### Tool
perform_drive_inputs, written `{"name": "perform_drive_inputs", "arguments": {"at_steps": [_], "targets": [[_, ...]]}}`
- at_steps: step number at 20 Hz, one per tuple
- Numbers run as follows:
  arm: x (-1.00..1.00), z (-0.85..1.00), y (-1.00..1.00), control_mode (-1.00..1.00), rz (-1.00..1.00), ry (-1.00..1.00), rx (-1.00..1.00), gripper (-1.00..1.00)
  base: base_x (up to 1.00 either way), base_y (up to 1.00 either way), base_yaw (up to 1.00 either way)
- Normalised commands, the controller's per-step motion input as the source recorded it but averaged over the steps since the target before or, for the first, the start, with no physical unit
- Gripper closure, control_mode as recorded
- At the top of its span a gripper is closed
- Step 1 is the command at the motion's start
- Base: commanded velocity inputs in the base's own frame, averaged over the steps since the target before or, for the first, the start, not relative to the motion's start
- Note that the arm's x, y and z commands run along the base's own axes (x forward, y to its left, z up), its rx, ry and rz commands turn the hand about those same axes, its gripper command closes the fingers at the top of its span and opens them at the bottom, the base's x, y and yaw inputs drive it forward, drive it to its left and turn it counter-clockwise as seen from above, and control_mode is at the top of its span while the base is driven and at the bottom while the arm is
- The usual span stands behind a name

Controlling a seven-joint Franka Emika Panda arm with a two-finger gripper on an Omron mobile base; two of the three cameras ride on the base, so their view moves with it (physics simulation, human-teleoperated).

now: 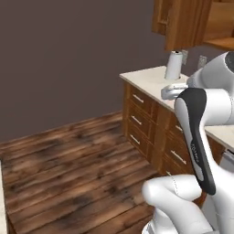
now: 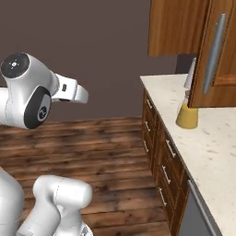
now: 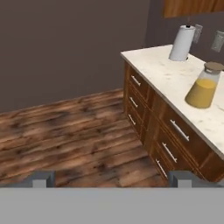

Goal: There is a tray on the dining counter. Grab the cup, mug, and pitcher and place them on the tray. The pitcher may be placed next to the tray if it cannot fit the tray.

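Pitcher (image 3: 203,86) upright on counter (image 3: 166,76)

Pitcher (image 3: 202,87) clear on counter (image 3: 164,72); towel roll (image 3: 181,43) well behind.

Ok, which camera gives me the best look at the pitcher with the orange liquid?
The hand view: the pitcher stands whole on the counter, cork lid and orange liquid plain, with the paper towel roll behind it. The right base view shows only its orange base, the top hidden behind the cabinet door.
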Motion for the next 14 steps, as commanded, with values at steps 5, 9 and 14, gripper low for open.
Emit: {"name": "perform_drive_inputs", "arguments": {"at_steps": [5,9,14], "targets": [[0.0,0.0,0.0,1.0,0.0,0.0,0.0,-1.0,0.5,0.38,-0.55],[0.0,0.0,0.0,1.0,0.0,0.0,0.0,-1.0,0.4,0.4,-0.56],[0.0,0.0,0.0,1.0,0.0,0.0,0.0,-1.0,0.54,0.53,-0.53]]}}
